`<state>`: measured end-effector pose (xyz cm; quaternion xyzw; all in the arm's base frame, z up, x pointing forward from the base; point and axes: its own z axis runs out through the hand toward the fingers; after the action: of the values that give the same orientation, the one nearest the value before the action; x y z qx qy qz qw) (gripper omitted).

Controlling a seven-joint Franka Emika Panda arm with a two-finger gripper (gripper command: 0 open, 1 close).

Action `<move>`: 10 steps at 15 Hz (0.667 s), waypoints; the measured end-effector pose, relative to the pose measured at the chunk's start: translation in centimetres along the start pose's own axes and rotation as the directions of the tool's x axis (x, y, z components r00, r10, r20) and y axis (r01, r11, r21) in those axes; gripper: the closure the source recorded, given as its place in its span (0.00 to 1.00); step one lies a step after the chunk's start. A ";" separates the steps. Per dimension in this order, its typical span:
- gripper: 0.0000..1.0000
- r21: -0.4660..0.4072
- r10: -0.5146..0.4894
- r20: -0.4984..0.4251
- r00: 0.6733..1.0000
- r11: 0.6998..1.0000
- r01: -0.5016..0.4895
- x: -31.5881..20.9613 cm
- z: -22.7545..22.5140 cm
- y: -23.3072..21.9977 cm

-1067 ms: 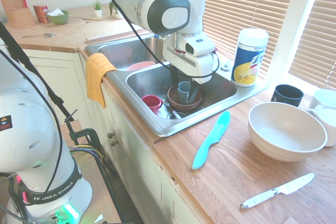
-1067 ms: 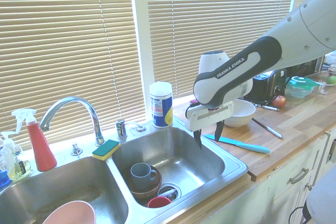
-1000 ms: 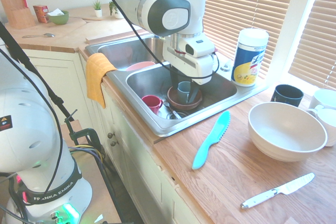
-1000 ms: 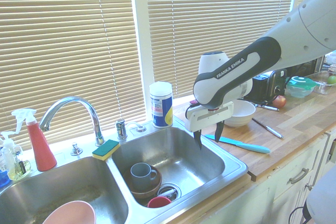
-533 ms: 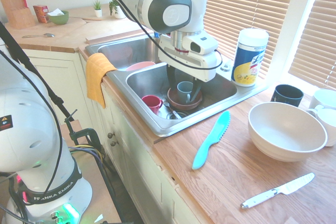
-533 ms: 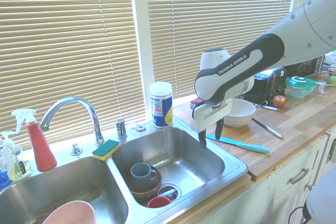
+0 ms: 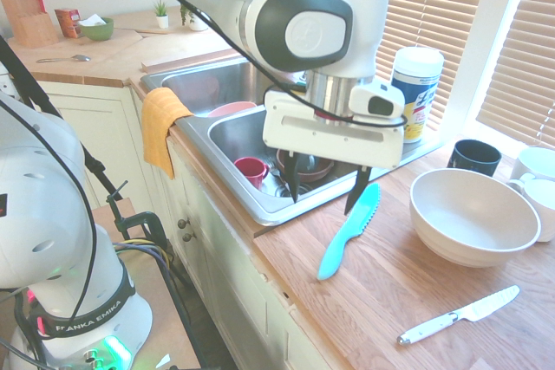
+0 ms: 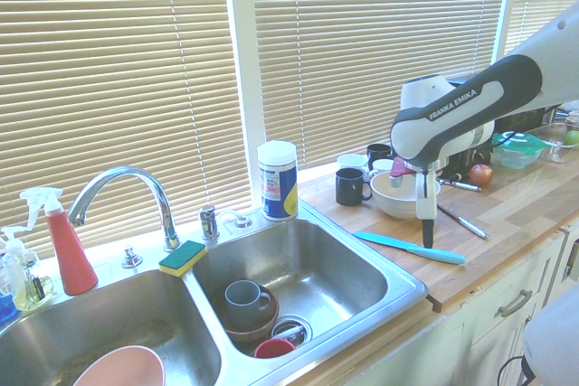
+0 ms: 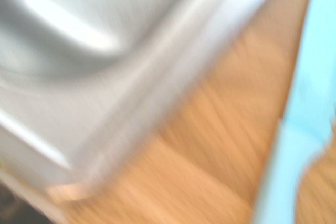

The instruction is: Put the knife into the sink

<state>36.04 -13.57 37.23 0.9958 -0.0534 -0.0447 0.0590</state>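
The turquoise knife lies flat on the wooden counter just right of the sink, its serrated tip pointing at the sink's rim. It also shows as the knife in the second exterior view and as a blurred turquoise band, the knife, in the wrist view. My gripper hangs open and empty above the sink's near corner and the counter. One finger is over the rim and the other is close above the knife's tip. Seen from the other side, the gripper appears over the knife's handle. The sink has two steel basins.
A red cup and a brown bowl holding a grey mug sit in the near basin. A cream bowl, a black mug, a white-handled knife and a wipes canister stand around the turquoise knife. An orange towel hangs over the sink's front.
My gripper has swung from above the near basin out over the sink's corner toward the knife, turning as it went. It stays open. The knife has not moved.
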 end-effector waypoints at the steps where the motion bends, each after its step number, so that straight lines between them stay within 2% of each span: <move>1: 0.00 -0.004 0.001 -0.003 1.000 1.000 -0.001 -0.2 1.0 0.7; 5: 0.00 -0.001 0.000 -0.009 1.000 1.000 0.000 0.4 4.2 0.9; 10: 0.00 0.022 0.046 -0.049 0.998 0.999 -0.045 1.7 5.5 0.4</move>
<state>37.20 -14.78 31.72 0.9957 -0.0750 -0.0181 0.0509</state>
